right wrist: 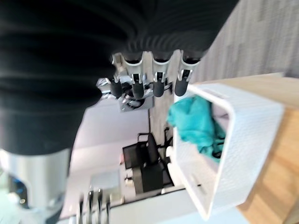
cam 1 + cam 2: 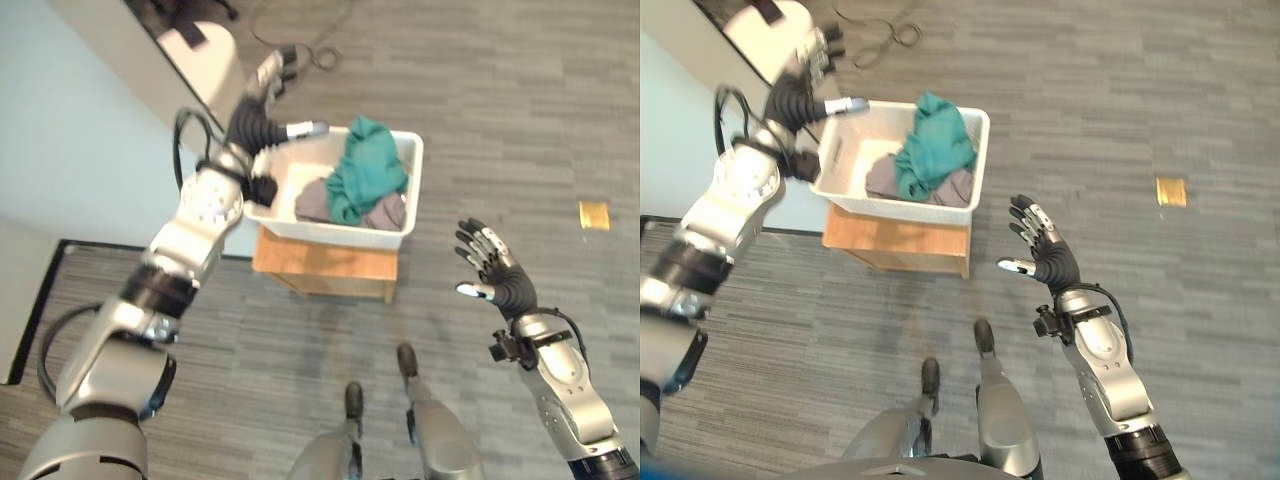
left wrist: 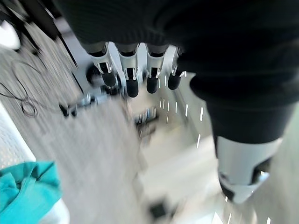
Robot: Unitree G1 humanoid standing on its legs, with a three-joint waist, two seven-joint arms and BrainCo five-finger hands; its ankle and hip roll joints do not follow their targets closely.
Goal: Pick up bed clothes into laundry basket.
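Grey wood-grain floor point(image 2: 480, 90) runs under everything, and the white laundry basket point(image 2: 412, 190) is the landmark at its middle. To the basket's left stands a pale wall, with a dark baseboard where it meets the floor.

Just beside the basket's left rim hangs the left hand point(image 2: 268, 100), raised by the far corner without touching the plastic. Its fingers point(image 3: 131, 77) are straight and relaxed, spread in a row, and they hold nothing; the thumb juts toward the basket's rim.

Under the basket stands a low wooden stand point(image 2: 325, 265), and the basket rests on top of it, overhanging its edges. Inside the basket lies a teal garment point(image 2: 365, 170), bunched and heaped up toward the far side, with part of it draped down over a grey piece of clothing point(image 2: 315, 200) that lies on the bottom. The teal piece pokes up over the far rim.

To the right of the basket, apart from it and lower toward the robot, the right hand point(image 2: 490, 262) is held up with its palm turned toward the basket. Its fingers point(image 2: 1032, 222) are wide and splayed, empty.

Farther right of the basket, well apart, a small yellow square point(image 2: 594, 214) lies flat on the floor.
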